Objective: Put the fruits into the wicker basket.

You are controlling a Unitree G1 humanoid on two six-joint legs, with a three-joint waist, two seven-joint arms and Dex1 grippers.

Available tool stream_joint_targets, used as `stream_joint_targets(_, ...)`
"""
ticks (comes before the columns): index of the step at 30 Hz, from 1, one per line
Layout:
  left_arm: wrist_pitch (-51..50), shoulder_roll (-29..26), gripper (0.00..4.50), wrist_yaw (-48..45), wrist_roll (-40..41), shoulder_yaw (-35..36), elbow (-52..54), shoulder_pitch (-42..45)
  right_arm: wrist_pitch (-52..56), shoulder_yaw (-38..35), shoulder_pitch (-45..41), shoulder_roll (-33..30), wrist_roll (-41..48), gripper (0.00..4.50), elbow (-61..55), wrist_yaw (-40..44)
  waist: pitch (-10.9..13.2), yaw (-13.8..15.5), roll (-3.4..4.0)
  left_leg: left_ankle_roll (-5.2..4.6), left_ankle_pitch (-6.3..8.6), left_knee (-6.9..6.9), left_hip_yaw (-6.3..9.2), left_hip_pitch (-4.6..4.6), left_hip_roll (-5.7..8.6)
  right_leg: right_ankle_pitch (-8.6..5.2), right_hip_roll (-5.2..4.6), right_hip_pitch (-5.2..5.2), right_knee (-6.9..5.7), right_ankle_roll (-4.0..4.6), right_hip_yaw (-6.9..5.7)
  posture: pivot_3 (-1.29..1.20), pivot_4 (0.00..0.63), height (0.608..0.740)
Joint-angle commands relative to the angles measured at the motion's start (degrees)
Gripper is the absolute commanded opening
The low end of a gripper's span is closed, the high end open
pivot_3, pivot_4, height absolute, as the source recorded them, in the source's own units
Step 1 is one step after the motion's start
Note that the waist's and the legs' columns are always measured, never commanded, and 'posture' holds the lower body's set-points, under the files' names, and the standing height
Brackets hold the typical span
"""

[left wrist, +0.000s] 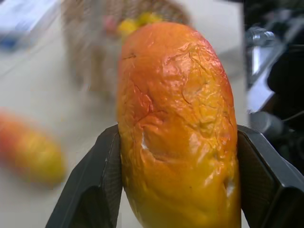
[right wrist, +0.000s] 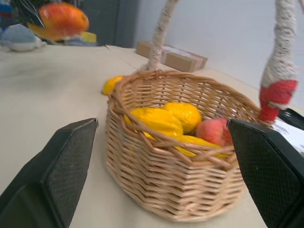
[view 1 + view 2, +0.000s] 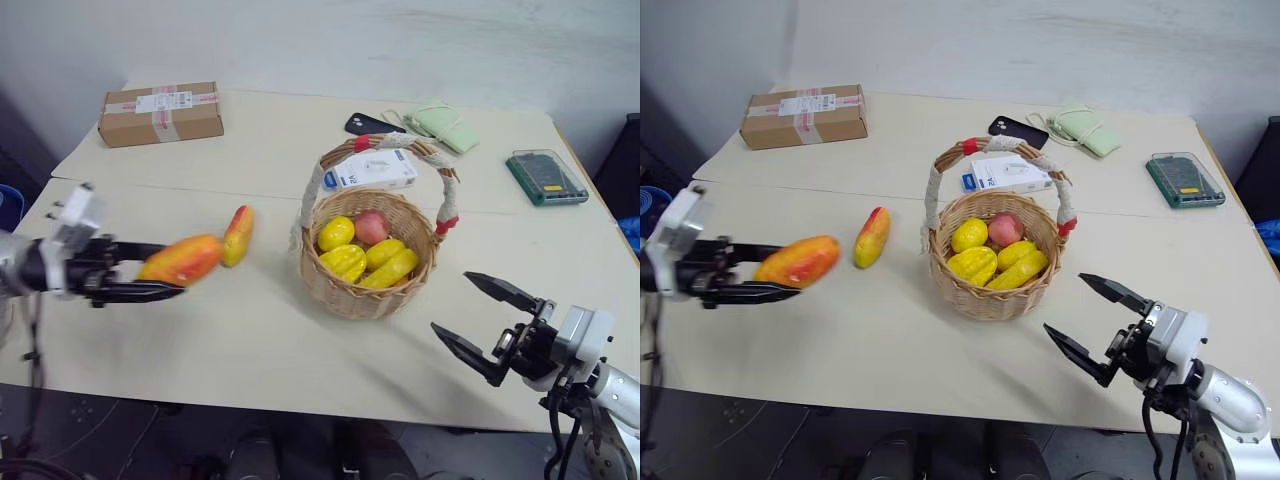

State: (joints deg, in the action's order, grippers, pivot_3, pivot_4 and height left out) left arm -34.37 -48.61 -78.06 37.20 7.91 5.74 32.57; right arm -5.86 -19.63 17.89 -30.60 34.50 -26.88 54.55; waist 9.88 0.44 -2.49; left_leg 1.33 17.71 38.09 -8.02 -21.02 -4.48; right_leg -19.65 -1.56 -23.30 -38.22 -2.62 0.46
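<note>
Left gripper [image 3: 170,278] grips the plumper mango [image 3: 181,259] (airborne) left of the wicker basket [image 3: 368,290] — slimmer mango [image 3: 237,235] pending; right gripper [image 3: 478,318] spread, empty.

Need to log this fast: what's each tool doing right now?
Left tool: shut on the plumper mango, held above the table.
Right tool: open, holding nothing.

cardboard box [image 3: 160,113] label, white carton [image 3: 372,169] print, neither legible
</note>
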Motion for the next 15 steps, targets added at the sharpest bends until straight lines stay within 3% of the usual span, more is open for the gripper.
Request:
stream_joint_targets(1,-4.1,7.7,2.67,10.9,-0.9,-7.9,7.6,6.7,-1.5,-1.7,1.1,0.9,0.5,4.5,-2.7,-1.6,0.0,-0.4,-0.03,-0.01,0.0,0.05,-0.1,-0.04,-0.01,0.08,0.08,-0.04,0.02,-0.14,0.12,0.0,0.15,0.74)
stream_joint_targets(6,-0.3,18.5,2.67,22.9,-13.0,-18.0,4.0,12.9,-1.4,-0.7,2.4,2.4,-0.4,4.5,-5.8,-4.7,0.0,-2.1,0.15,0.08,-0.03,-0.04,-0.31,0.09,0.02,0.1,0.38,-0.17,-0.05,-0.18,0.65,0.0,0.15,0.74)
stream_joint_targets(9,2.1,19.4,2.67,23.5,-17.0,-20.6,2.4,13.2,-0.9,0.1,2.9,2.7,-0.9,4.5,-7.7,-6.2,0.0,-2.3,0.16,0.21,0.0,-0.05,-0.32,0.32,-0.01,0.1,0.78,-0.19,-0.13,-0.18,1.22,0.0,0.15,0.74)
stream_joint_targets(15,3.9,20.0,4.47,21.1,-12.5,-16.2,4.5,10.8,-0.7,0.8,3.7,2.8,-1.4,4.5,-9.5,-8.4,0.0,-2.1,0.19,0.42,0.13,-0.08,-0.32,0.63,-0.24,0.08,1.05,-0.17,-0.27,-0.14,1.68,0.0,0.15,0.74)
